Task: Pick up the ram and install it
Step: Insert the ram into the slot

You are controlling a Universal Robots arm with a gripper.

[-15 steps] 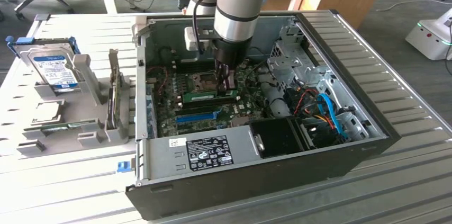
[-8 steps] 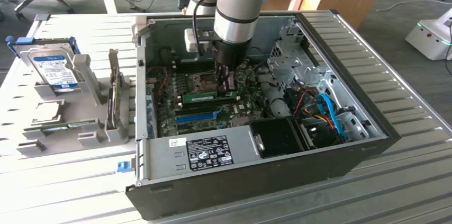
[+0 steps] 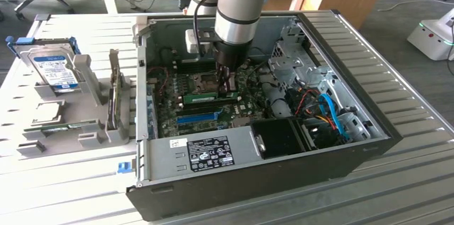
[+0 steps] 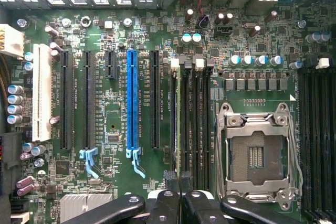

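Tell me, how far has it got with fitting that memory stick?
Done: the ram stands in the motherboard, beside the CPU socket. In hand: the end effector is closed on its top edge. Left: letting go; whether it is pressed fully home I cannot tell.
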